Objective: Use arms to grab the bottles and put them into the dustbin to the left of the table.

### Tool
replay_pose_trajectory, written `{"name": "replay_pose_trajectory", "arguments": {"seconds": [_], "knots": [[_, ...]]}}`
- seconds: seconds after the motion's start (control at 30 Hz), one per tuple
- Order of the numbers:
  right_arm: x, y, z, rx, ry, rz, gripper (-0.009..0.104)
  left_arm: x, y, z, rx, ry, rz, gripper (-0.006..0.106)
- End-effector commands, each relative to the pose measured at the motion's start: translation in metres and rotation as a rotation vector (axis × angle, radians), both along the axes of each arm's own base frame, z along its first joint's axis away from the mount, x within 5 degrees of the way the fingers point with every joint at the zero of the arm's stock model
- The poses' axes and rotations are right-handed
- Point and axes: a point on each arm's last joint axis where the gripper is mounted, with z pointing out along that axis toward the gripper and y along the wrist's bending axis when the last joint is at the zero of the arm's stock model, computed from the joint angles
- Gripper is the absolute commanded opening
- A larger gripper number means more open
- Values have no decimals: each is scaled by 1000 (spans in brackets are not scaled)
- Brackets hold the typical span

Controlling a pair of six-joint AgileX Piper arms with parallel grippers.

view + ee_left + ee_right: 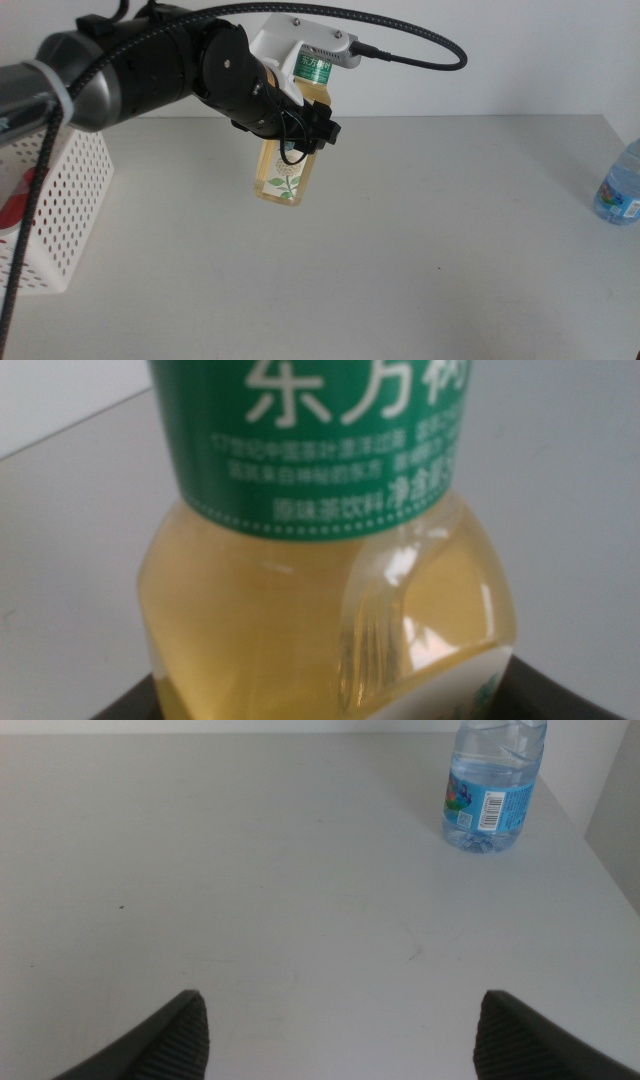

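Note:
My left gripper [303, 133] is shut on the pale yellow tea bottle [285, 180], which hangs tilted in the air above the table [450, 260], a little right of the white perforated dustbin [75, 195]. The left wrist view is filled by the tea bottle [320, 570] and its green label, with dark jaw edges at either side of its base. A small clear water bottle [622, 185] stands at the table's far right edge. My right gripper [340, 1030] is open low over bare table, well short of the water bottle [492, 790].
Something red [12, 205] shows inside the dustbin at the picture's left edge. A black cable loops from the left arm above the bottle. A white wall backs the table's far edge.

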Motion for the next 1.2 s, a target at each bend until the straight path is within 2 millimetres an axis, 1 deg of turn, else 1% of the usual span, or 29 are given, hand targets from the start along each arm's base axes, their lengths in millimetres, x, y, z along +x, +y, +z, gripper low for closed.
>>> {"name": "replay_pose_trajectory", "arguments": {"seconds": [0.0,0.1,0.2,0.33,0.43,0.6,0.7,0.83,0.93,1.03,1.17], "knots": [[0,-1,7,-19,-85,-3,69,-18,13,60,-56,-135,3,-2],[0,-1,7,-19,-85,-3,69,-27,31,68,-9,-79,40,-2],[0,-1,7,-19,-85,-3,69,-27,55,74,-6,-45,123,-2],[0,-1,7,-19,-85,-3,69,-22,100,88,5,10,231,-2],[0,-1,7,-19,-85,-3,69,-21,136,104,27,54,283,-2],[0,-1,7,-19,-85,-3,69,-22,196,133,50,31,376,-2],[0,-1,7,-19,-85,-3,69,-25,228,139,62,21,456,-2],[0,-1,7,-19,-85,-3,69,-27,267,134,65,55,570,-2],[0,-1,7,-19,-85,-3,69,-23,288,123,54,90,624,-2],[0,-1,7,-19,-85,-3,69,-8,299,103,30,147,635,-2],[0,-1,7,-19,-85,-3,69,12,305,67,37,273,628,-2]]}}
